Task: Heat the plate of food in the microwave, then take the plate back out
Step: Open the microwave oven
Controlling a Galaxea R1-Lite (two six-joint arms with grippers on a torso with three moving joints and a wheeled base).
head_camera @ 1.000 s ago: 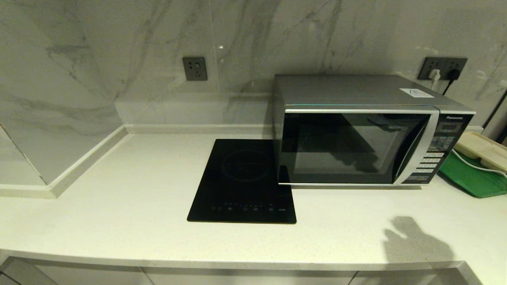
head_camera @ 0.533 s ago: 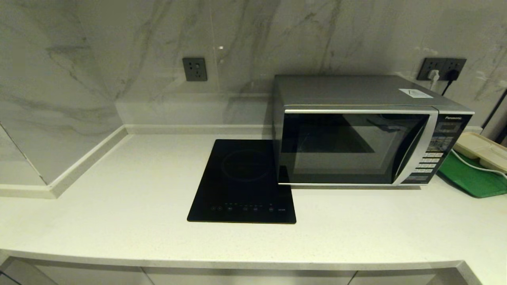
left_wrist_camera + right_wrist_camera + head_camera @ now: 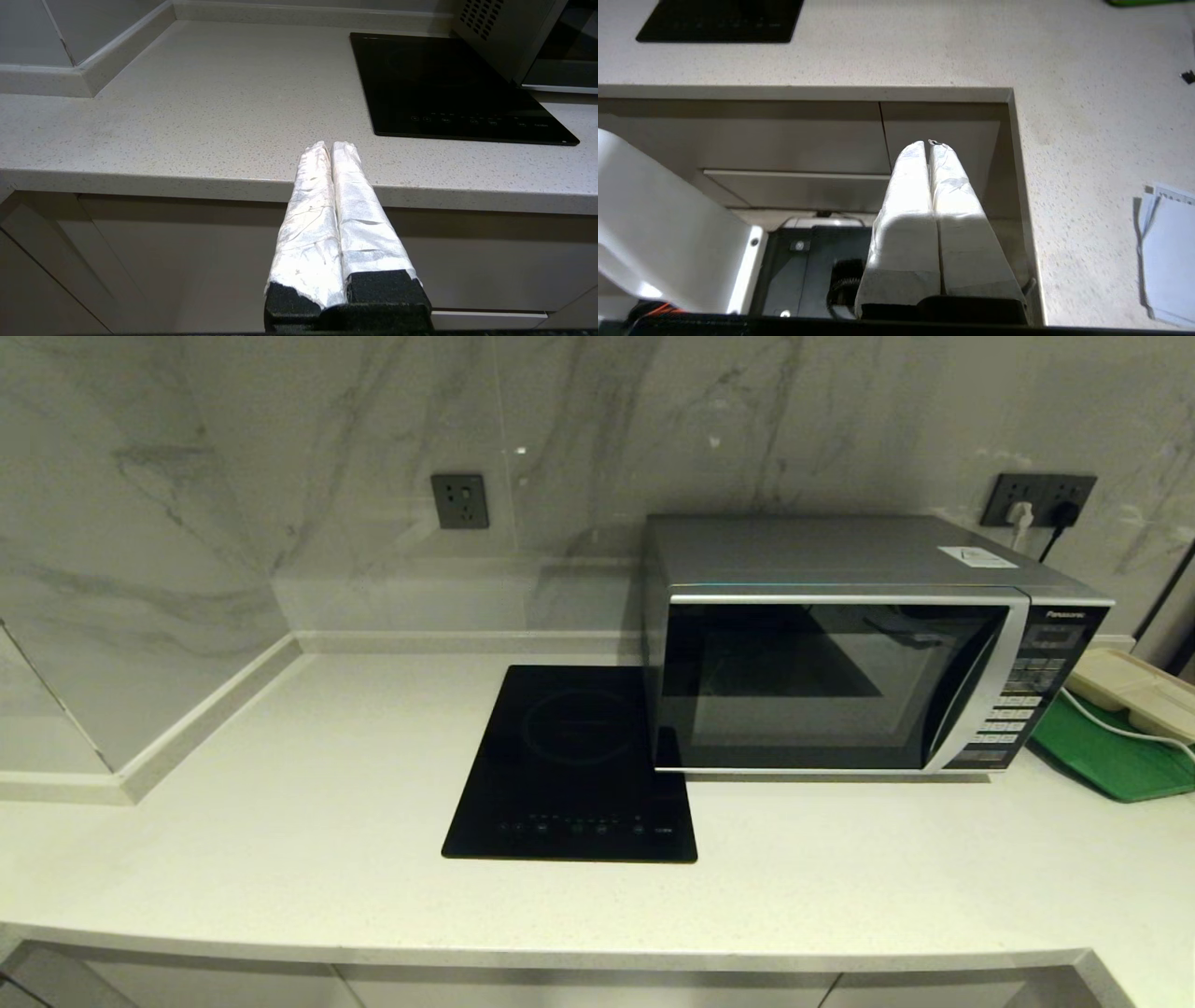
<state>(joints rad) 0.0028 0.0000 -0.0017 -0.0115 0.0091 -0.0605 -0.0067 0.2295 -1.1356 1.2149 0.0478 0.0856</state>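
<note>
While the microwave (image 3: 840, 653) stands in head view, wrist views show both grippers closed.

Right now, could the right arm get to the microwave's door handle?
Probably yes. The microwave stands with its door shut and bare counter before it, nothing blocking the handle strip. The right pincer hangs shut below the counter's edge, so it must rise first.

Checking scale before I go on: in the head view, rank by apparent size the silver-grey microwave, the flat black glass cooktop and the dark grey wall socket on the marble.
1. Silver-grey microwave
2. Flat black glass cooktop
3. Dark grey wall socket, though it sits farthest back.
</note>
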